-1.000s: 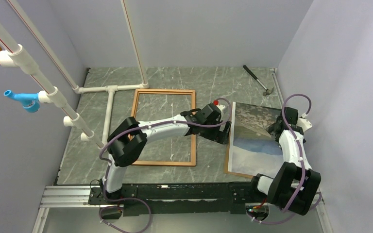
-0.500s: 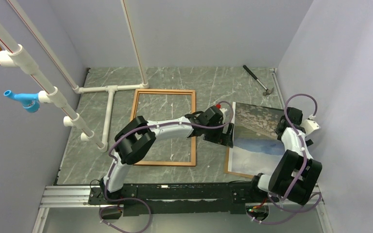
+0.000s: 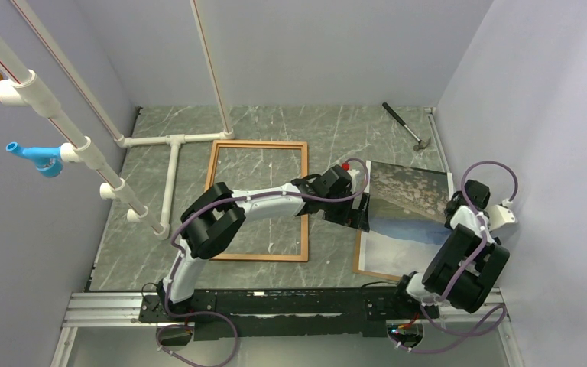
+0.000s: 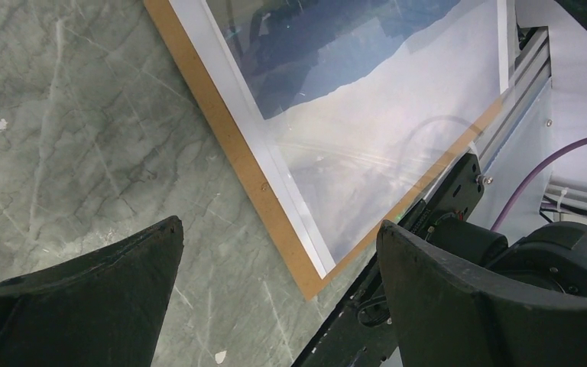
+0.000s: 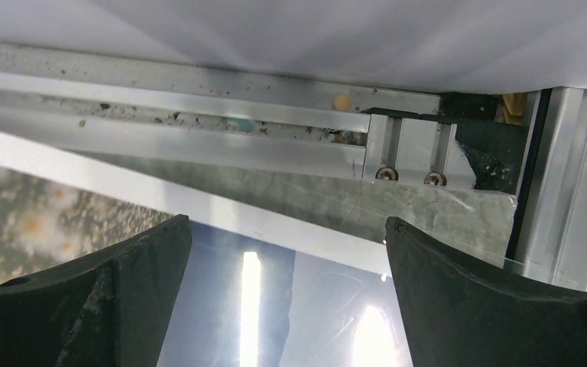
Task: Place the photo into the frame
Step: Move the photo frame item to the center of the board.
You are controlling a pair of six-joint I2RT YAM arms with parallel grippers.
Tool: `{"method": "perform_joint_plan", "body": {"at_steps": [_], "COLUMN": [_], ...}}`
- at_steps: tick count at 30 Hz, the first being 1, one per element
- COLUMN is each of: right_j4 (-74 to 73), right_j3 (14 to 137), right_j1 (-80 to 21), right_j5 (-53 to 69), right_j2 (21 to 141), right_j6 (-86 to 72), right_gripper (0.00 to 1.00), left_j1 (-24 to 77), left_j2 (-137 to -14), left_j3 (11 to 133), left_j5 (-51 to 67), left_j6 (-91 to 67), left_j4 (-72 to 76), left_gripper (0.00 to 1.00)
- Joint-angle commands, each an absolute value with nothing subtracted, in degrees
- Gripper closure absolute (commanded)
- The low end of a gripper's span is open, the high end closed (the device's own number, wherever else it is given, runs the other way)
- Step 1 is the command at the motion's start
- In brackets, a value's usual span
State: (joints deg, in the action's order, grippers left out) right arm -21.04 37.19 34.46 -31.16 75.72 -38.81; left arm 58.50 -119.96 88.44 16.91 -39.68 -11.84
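The photo (image 3: 407, 205), a landscape print, lies on a brown backing panel (image 3: 361, 252) at the right of the table. The reddish-brown wooden frame (image 3: 306, 238) lies flat left of it, with bare table inside. My left gripper (image 3: 359, 215) hovers open at the photo's left edge. In the left wrist view the photo (image 4: 367, 84) and the panel's brown edge (image 4: 233, 157) lie below my open left gripper (image 4: 279, 256), and nothing is between its fingers (image 4: 84, 306). My right gripper (image 3: 455, 208) stands open over the photo's right edge. The right wrist view shows the glossy photo (image 5: 275, 298) under that open gripper (image 5: 287, 248).
A hammer (image 3: 405, 125) lies at the back right. White pipes (image 3: 174, 164) run along the left and back. The right wall is close beside my right arm. A metal rail (image 5: 199, 84) lines the table's edge by the photo.
My right arm has drawn back toward the right wall and its jaws opened slightly wider. My left gripper has shifted a little right, up to the photo's left edge.
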Motion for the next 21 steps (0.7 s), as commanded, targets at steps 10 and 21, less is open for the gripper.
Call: {"method": "perform_joint_plan", "body": {"at_steps": [10,21], "right_j4": [-16.71,-14.55], "right_j3": [37.51,34.71], "right_j1": [40.79,43.93], "right_j5": [-28.27,-21.08], "right_j2": [80.96,81.82], "right_j6": [-43.93,-47.10], "right_gripper": [0.01,0.01], "left_j1": [58.25,57.57], "left_j2": [-119.75,-116.53], "left_j3": [88.53,85.60], "left_j5": [18.67,17.86], "left_j6": [-38.67,-37.84], "left_j4": [-9.01,-8.52], "left_gripper": [0.01,0.01]}}
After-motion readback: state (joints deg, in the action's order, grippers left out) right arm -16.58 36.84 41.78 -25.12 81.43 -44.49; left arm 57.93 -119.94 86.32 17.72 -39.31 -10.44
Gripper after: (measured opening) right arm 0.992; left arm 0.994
